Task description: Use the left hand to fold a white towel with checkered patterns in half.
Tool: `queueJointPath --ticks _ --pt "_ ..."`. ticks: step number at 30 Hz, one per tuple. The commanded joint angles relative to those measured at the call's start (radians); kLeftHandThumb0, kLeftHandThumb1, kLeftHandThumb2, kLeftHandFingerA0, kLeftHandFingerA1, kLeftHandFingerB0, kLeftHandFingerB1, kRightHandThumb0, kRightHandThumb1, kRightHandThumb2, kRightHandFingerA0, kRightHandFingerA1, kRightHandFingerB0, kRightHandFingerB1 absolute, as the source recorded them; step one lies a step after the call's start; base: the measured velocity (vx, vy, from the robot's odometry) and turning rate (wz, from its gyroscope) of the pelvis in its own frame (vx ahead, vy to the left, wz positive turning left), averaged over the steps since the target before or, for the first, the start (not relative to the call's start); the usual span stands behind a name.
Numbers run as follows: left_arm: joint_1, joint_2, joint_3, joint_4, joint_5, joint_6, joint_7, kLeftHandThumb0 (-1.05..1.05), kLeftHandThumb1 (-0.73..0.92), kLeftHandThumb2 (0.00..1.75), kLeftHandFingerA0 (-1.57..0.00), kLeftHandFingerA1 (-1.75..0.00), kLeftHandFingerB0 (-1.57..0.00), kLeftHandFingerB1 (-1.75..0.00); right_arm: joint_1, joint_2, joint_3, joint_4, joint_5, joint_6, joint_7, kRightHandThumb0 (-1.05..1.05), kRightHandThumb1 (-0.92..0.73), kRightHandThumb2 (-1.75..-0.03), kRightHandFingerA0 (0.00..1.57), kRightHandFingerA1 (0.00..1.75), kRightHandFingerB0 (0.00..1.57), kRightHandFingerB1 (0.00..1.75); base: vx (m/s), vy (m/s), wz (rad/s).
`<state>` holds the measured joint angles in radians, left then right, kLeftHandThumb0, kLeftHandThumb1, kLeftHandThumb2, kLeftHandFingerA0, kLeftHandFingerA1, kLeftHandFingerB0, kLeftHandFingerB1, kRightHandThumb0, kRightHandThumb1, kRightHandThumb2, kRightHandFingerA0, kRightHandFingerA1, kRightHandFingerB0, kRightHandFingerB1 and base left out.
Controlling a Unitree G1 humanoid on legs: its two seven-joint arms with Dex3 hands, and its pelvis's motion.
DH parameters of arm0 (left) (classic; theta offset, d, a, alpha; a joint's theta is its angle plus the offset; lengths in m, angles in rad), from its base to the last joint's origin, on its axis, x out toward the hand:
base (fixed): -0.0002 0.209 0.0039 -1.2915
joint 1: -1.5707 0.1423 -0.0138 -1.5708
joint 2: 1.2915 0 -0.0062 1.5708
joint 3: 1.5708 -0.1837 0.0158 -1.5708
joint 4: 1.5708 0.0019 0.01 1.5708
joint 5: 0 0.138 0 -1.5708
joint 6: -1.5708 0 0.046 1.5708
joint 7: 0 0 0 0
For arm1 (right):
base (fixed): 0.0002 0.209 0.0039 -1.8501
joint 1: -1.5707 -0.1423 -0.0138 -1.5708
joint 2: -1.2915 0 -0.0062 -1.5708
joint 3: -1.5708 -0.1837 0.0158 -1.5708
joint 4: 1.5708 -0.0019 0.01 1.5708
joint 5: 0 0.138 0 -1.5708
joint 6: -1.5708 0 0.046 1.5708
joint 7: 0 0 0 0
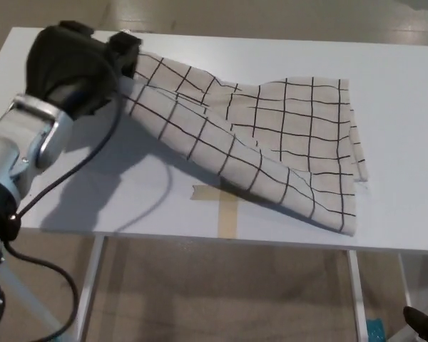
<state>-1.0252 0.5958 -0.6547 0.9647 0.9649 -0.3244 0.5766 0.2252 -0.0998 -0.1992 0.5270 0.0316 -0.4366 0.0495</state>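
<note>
A white towel with a black checkered pattern (271,142) lies on the white table (399,85), its right part flat and its left edge raised off the surface. My left hand (82,64), black, is up at the table's left and is shut on that raised left edge of the towel, so the cloth slopes down from it toward the near right corner. The fingers are mostly hidden behind the back of the hand. My right hand just shows at the bottom right corner of the view.
A T-shaped strip of tan tape (225,210) is stuck on the table near its front edge, partly under the towel. A black cable (93,160) runs along my left forearm. Beige floor lies beyond the table's edges.
</note>
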Motion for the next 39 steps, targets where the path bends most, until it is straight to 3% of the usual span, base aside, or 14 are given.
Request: queueJointPath --ticks 1,3,4,10,11,12,13,14,17,18,33,39 --pt "-0.088 0.046 -0.162 -0.086 0.188 -0.229 0.111 -0.24 0.55 0.57 -0.85 -1.75 -0.73 -1.64 0.001 0.006 -0.004 -0.005 0.031 0.016 0.013 -0.52 -0.54 -0.88 0.49 0.62 0.36 0.5 0.0 0.0 0.0" --pt "-0.1 0.045 -0.185 -0.089 0.197 -0.244 0.128 -0.24 0.55 0.57 -0.85 -1.75 -0.73 -1.64 0.0 0.006 -0.005 -0.007 0.034 0.018 0.014 -0.52 -0.54 -0.88 0.49 0.62 0.36 0.5 0.0 0.0 0.0" --pt "-0.109 0.032 -0.224 -0.114 0.228 -0.247 0.147 -0.28 0.34 0.74 -1.21 -1.43 -1.02 -1.3 -0.001 0.005 -0.006 -0.005 0.034 0.016 0.016 -0.52 -0.55 -0.89 0.51 0.61 0.37 0.51 0.0 0.0 0.0" --pt "-0.128 0.016 -0.293 -0.148 0.276 -0.253 0.187 -0.28 0.34 0.74 -1.21 -1.43 -1.02 -1.3 -0.002 0.004 -0.006 -0.001 0.036 0.013 0.02 -0.52 -0.55 -0.89 0.51 0.61 0.37 0.51 0.0 0.0 0.0" --pt "-0.14 -0.005 -0.35 -0.204 0.32 -0.29 0.172 -0.24 0.51 0.57 -0.92 -1.75 -0.82 -1.59 -0.002 0.002 -0.004 -0.003 0.027 0.015 0.013 -0.51 -0.54 -0.89 0.51 0.61 0.39 0.52 0.0 0.0 0.0" --pt "-0.15 -0.021 -0.382 -0.247 0.34 -0.319 0.149 -0.24 0.53 0.56 -0.92 -1.75 -0.79 -1.64 -0.003 0.001 -0.002 -0.007 0.022 0.017 0.009 -0.47 -0.67 -0.6 0.57 0.5 0.47 0.37 0.0 0.0 0.0" --pt "-0.157 -0.029 -0.395 -0.27 0.34 -0.334 0.13 -0.24 0.53 0.56 -0.92 -1.75 -0.79 -1.64 -0.005 0.002 0.001 -0.01 0.019 0.02 0.007 -0.47 -0.67 -0.6 0.57 0.5 0.47 0.37 0.0 0.0 0.0" --pt "-0.166 -0.037 -0.405 -0.286 0.335 -0.35 0.115 -0.24 0.54 0.56 -0.92 -1.75 -0.8 -1.66 -0.007 0.001 0.001 -0.014 0.019 0.024 0.007 -0.5 -0.54 -0.89 0.51 0.61 0.4 0.52 0.0 0.0 0.0" --pt "-0.187 -0.068 -0.424 -0.311 0.324 -0.392 0.095 -0.26 0.54 0.56 -0.93 -1.75 -0.8 -1.65 -0.011 -0.002 0.003 -0.024 0.016 0.035 0.004 -0.5 -0.54 -0.89 0.51 0.61 0.4 0.53 0.0 0.0 0.0" --pt "-0.189 -0.077 -0.428 -0.312 0.325 -0.394 0.099 -0.26 0.54 0.57 -0.93 -1.75 -0.8 -1.66 -0.011 -0.002 0.004 -0.025 0.013 0.034 0.003 -0.46 -0.67 -0.6 0.57 0.5 0.47 0.37 0.0 0.0 0.0" --pt "-0.274 -0.183 -0.43 -0.243 0.358 -0.429 0.134 -0.27 0.56 0.58 -0.97 -1.75 -0.77 -1.75 -0.025 -0.015 -0.003 -0.023 0.033 0.033 0.029 -0.47 -0.67 -0.6 0.58 0.5 0.51 0.39 0.0 0.0 0.0" --pt "-0.345 -0.278 -0.435 -0.185 0.354 -0.448 0.107 -0.39 0.52 0.57 -1.0 -1.75 -0.79 -1.74 -0.023 -0.006 -0.006 -0.03 0.059 0.04 0.054 -0.47 -0.67 -0.6 0.58 0.5 0.52 0.4 0.0 0.0 0.0"
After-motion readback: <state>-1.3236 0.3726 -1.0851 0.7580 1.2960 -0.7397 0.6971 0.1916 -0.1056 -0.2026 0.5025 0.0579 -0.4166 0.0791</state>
